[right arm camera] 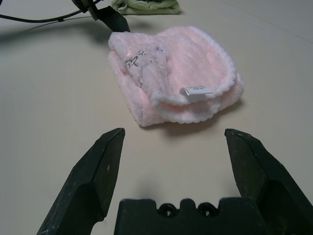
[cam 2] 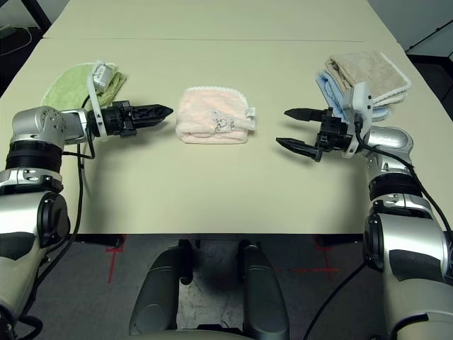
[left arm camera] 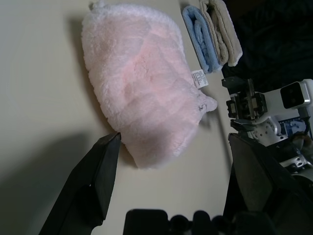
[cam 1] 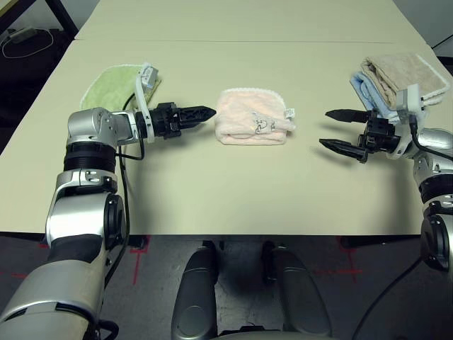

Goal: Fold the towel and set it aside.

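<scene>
Left pincer [cam 1: 205,112]: fingers spread wide in its wrist view, holding nothing, tips just beside the left end of the towel [cam 1: 253,117] and apart from it. Right pincer [cam 1: 338,130]: likewise wide open and empty, levelled at the towel's right end from a short way off.

The towel lies folded into a compact bundle near the middle of the table [cam 1: 212,198], between the two pincers. The green towel [cam 1: 113,83] sits behind the left arm; the beige and blue towels [cam 1: 396,78] are stacked behind the right arm.

Risks, as judged: the folding appears done and the setting aside not yet. A grasp taken on the top layer alone would peel the fold open on lifting. A one-sided pinch could let the bundle sag and unroll. A push from a fingertip would drag it across the table instead of lifting it.

Orientation: the long axis runs left to right across the table. The white tag [cam 1: 289,113] and loose edges lie at the right end; the rounded fold faces the robot.
</scene>
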{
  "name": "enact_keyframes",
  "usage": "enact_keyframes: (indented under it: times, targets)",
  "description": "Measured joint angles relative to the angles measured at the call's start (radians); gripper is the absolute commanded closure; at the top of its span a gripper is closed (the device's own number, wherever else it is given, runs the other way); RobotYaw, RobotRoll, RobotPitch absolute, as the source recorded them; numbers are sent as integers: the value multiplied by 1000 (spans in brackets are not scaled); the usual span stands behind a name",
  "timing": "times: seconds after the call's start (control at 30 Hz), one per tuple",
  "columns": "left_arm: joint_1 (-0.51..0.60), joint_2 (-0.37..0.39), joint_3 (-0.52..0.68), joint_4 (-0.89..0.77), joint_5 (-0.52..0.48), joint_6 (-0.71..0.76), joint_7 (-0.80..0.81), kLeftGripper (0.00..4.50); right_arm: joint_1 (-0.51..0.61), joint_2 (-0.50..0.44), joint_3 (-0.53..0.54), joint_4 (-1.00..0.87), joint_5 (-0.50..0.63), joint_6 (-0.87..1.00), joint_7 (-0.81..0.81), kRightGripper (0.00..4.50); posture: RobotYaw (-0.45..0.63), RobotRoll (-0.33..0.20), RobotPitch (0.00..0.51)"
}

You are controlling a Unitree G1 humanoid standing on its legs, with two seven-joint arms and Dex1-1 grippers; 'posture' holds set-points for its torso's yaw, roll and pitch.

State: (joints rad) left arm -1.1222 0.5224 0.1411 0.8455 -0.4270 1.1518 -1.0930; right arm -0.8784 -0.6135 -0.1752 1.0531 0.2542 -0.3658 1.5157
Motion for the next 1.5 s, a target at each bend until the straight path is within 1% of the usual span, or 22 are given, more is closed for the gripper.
enact_keyframes:
  times: [0.23,0.4,0.5,0.77,1.03,1.13,1.47,1.5]
  targets:
    - [-48,-46,-10,123,22,-71,30,50,0,6,0,-22,1,2,0,44,2,0,217]
    - [-71,-54,-67,186,80,-148,14,50,0,6,0,-30,1,5,-1,44,3,0,216]
    - [-86,-69,-77,205,99,-175,12,50,0,6,0,-31,1,5,-2,44,4,0,216]
    - [-131,-111,3,304,95,-208,77,50,0,10,4,-33,0,4,-5,44,0,0,214]
    - [-160,-138,32,313,94,-192,87,50,0,10,7,-33,-1,0,-13,44,-3,0,209]
    - [-161,-147,35,313,94,-190,85,636,0,10,7,-33,-1,-3,-14,0,-3,0,209]
    - [-161,-149,33,313,104,-177,74,4442,0,12,8,-33,-2,-14,-24,0,7,0,200]
    - [-161,-149,33,313,106,-175,73,4476,0,13,8,-33,-3,-15,-24,0,7,0,200]
